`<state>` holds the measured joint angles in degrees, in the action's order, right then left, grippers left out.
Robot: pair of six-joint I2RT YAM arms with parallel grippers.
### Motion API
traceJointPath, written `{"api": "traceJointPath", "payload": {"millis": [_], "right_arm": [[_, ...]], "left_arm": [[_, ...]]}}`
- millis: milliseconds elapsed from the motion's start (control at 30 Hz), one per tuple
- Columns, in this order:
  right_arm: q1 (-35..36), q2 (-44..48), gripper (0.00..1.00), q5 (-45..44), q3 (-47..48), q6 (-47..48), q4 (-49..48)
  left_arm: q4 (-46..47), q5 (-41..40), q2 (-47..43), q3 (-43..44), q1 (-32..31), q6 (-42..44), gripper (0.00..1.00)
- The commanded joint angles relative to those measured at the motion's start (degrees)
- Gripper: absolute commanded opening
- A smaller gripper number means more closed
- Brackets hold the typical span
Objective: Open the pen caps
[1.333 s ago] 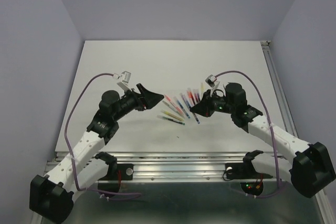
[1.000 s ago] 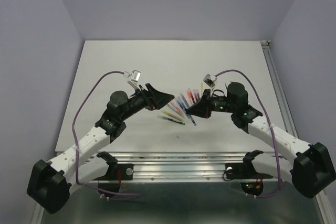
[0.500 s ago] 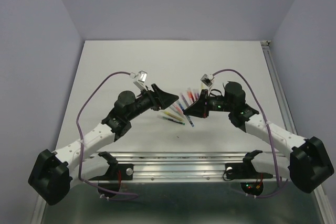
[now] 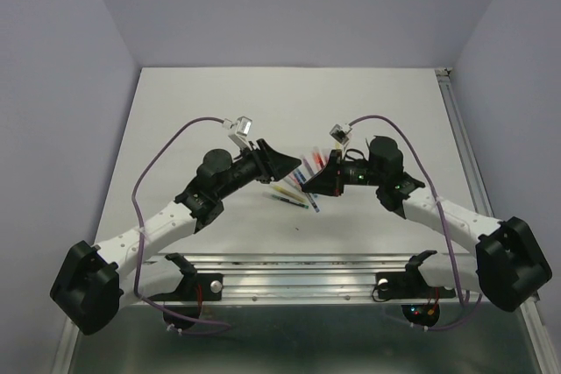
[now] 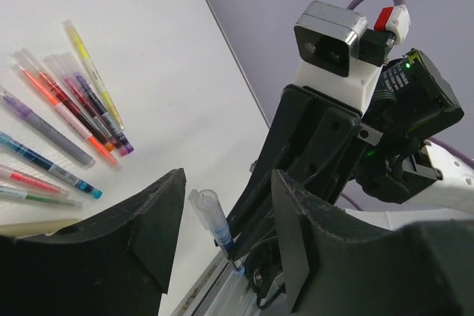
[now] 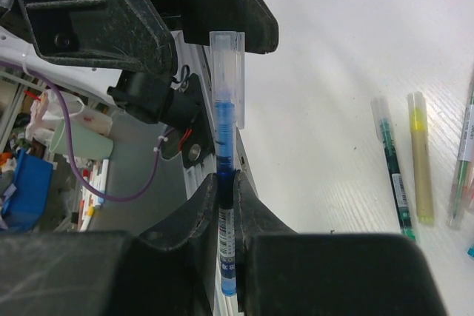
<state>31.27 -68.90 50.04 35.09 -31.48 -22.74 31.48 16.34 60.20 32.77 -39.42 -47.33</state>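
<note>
My right gripper (image 6: pixel 227 179) is shut on the barrel of a blue pen (image 6: pixel 226 146), which it holds up off the table. The pen's clear cap (image 6: pixel 227 72) sticks out toward the left arm. In the left wrist view that pen cap (image 5: pixel 201 203) stands between the fingers of my left gripper (image 5: pixel 228 183), which is open and touches it on neither side. From above, the left gripper (image 4: pixel 294 164) and right gripper (image 4: pixel 307 184) meet over the table's middle, the pen's tail (image 4: pixel 313 205) poking out below.
Several capped coloured pens (image 5: pixel 67 109) lie side by side on the white table (image 4: pixel 219 111), just behind and beside the grippers (image 4: pixel 294 190). A metal rail (image 4: pixel 298 269) runs along the near edge. Purple walls close in the back and sides.
The left arm has swung right until its fingers straddle the pen cap, and its jaws have narrowed. The right gripper has carried the blue pen a little to the left.
</note>
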Motion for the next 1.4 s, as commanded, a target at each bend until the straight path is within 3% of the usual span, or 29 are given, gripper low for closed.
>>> {"api": "traceJointPath", "payload": {"millis": [0, 367, 467, 567, 667, 733, 833, 1067, 1133, 1167, 1200, 1367], "right_arm": [[0.7, -0.6, 0.01, 0.9, 3.4, -1.1, -5.0], [0.8, -2.5, 0.01, -0.4, 4.4, -4.0, -9.3], [0.8, -3.3, 0.01, 0.2, 4.5, -4.4, -9.5], [0.8, -3.8, 0.01, 0.2, 4.5, -4.6, -9.8], [0.9, -4.2, 0.01, 0.5, 4.7, -4.6, -10.0], [0.9, -4.4, 0.02, 0.8, 4.9, -4.6, -10.1], [1.1, -4.6, 0.21, 0.8, 5.4, -4.2, -10.0], [3.9, -6.6, 0.35, 0.2, 9.1, -2.0, -6.1], [4.6, -7.0, 0.28, -1.5, 9.9, -0.7, -3.8], [4.8, -7.0, 0.11, -2.2, 10.1, -0.4, -3.5], [4.9, -6.9, 0.01, -3.5, 9.9, -0.4, -3.3], [5.9, -5.1, 0.01, -5.8, 7.8, 0.2, -0.8]], "left_arm": [[3.6, -0.1, -0.5, 3.1, -0.3, 1.6, 0.59], [3.5, 0.3, -0.6, 3.1, -0.5, 2.2, 0.50], [3.5, 0.4, -1.0, 3.1, -0.4, 2.3, 0.41], [3.5, 0.4, -1.2, 3.0, -0.4, 2.6, 0.27], [3.5, 0.1, -1.7, 2.8, -0.4, 2.8, 0.01], [3.5, -0.4, -2.0, 2.5, -0.5, 2.8, 0.00], [3.5, -1.7, -2.9, 1.9, -0.5, 2.2, 0.00], [3.7, -3.2, -3.7, 1.0, -0.5, 1.7, 0.00], [3.7, -3.1, -3.5, 0.7, -0.4, 1.6, 0.00], [3.7, -3.2, -3.5, 0.6, -0.4, 1.5, 0.00], [3.7, -3.5, -3.5, 0.6, -0.5, 1.6, 0.00], [3.2, -7.8, -3.8, 0.4, -0.1, 2.8, 0.00]]}}
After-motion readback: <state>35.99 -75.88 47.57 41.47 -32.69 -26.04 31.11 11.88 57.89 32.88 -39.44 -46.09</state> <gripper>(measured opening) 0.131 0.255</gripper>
